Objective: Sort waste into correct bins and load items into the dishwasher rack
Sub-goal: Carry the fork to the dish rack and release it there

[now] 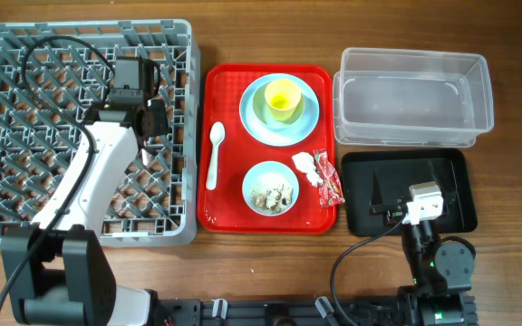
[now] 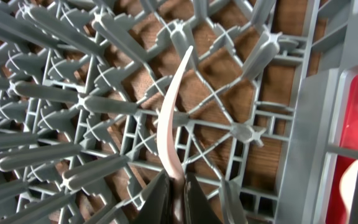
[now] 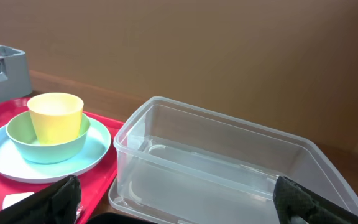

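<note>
My left gripper (image 2: 178, 193) is shut on a thin white fork (image 2: 169, 118), seen edge-on, its far end down among the pegs of the grey dishwasher rack (image 1: 80, 29). In the overhead view that gripper (image 1: 155, 116) hovers over the rack's right half. The white spoon (image 1: 214, 156), a pale blue plate (image 1: 256, 122) bearing a yellow cup (image 1: 281, 97), a small blue bowl (image 1: 270, 187) with food scraps, a tissue (image 1: 304, 166) and a red wrapper (image 1: 329, 181) lie on the red tray (image 1: 229, 213). My right gripper (image 3: 182, 198) stands open and holds nothing, facing the clear tub (image 3: 229, 155).
The clear tub (image 1: 412, 95) stands at the back right, with the black tray (image 1: 451, 177) in front of it under my right arm. The yellow cup (image 3: 56, 115) sits inside a green bowl (image 3: 45, 148) on the plate. The rack's right wall (image 2: 312, 143) borders the red tray.
</note>
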### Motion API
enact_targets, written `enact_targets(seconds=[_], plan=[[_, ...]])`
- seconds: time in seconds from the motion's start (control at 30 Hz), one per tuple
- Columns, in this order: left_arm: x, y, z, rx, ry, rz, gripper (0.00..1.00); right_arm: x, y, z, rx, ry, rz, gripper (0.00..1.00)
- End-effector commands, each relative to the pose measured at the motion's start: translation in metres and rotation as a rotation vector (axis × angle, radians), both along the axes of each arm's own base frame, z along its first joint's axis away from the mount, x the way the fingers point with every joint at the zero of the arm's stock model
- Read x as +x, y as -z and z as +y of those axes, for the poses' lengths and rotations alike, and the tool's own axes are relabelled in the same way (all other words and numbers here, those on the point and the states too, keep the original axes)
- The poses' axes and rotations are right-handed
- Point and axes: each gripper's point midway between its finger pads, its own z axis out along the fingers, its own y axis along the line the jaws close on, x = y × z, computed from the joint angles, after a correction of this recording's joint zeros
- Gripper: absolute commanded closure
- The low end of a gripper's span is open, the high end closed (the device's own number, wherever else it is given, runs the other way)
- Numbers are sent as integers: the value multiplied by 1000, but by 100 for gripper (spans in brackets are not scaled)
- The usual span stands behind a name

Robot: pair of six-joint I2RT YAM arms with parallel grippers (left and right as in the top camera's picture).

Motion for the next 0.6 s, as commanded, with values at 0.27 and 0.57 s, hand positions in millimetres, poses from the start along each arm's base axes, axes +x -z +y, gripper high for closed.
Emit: enact_targets(seconds=[0.27, 0.57], plan=[[8, -36, -17, -80, 88, -100, 96, 0, -1, -2, 12, 11, -2, 0], [-1, -44, -59, -290, 213, -94, 96, 0, -1, -2, 12, 11, -2, 0]])
